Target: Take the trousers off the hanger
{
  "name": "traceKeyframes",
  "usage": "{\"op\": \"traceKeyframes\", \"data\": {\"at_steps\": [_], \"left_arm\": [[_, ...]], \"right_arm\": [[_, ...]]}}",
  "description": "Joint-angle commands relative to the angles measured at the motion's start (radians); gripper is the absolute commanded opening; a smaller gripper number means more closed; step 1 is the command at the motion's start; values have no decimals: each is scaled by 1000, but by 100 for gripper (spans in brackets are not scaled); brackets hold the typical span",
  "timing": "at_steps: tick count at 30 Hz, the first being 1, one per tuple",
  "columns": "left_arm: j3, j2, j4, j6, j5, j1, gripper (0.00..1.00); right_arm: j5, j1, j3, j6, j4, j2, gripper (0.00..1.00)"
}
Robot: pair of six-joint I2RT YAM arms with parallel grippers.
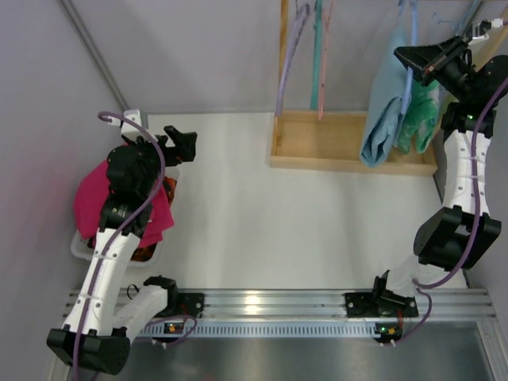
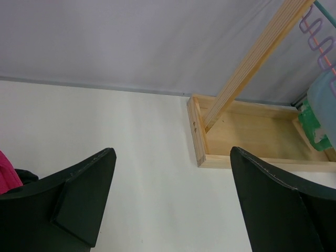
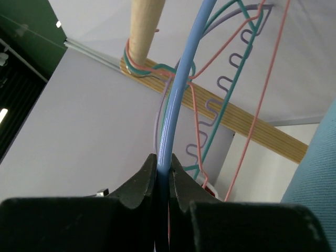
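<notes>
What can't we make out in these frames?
- Top view: where the trousers meet the blue hanger; the right gripper covers it.
- Right wrist: the hanger below the shut jaws, hidden by the gripper itself; trousers cut by the right edge.
- Left wrist: trousers mostly past the right edge, beyond the open left gripper.

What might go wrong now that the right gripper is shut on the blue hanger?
1. The right gripper pinches the thin blue hanger near its tips; it may slip or twist under the trousers' weight.
2. Neighbouring hangers crowd the same rod; lifting may snag them.
</notes>
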Motion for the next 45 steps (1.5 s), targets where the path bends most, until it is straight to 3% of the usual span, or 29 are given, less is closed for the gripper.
{"op": "traceKeyframes", "data": {"at_steps": [1, 11, 16, 19, 25, 29, 37, 45], "left_arm": [[51, 9, 54, 35, 20, 4, 96], [28, 39, 165, 157, 82, -17, 96], [3, 52, 220, 317, 131, -70, 96], [-33, 53, 260, 435, 155, -152, 97], [-87, 81, 329, 590, 125, -433, 98], [-66, 159, 384, 534, 91, -632, 98], [74, 378, 542, 400, 36, -907, 98], [242, 599, 620, 253, -16, -969, 99]], "right_arm": [[29, 24, 131, 27, 346, -82, 0], [12, 60, -33, 65, 401, -225, 0], [9, 61, -169, 71, 409, -314, 0], [14, 61, -247, 64, 395, -377, 0], [67, 60, -384, -28, 221, -516, 0], [109, 63, -439, -79, 107, -593, 0], [156, 67, -518, -123, -48, -692, 0], [175, 69, -550, -180, -161, -755, 0]]}}
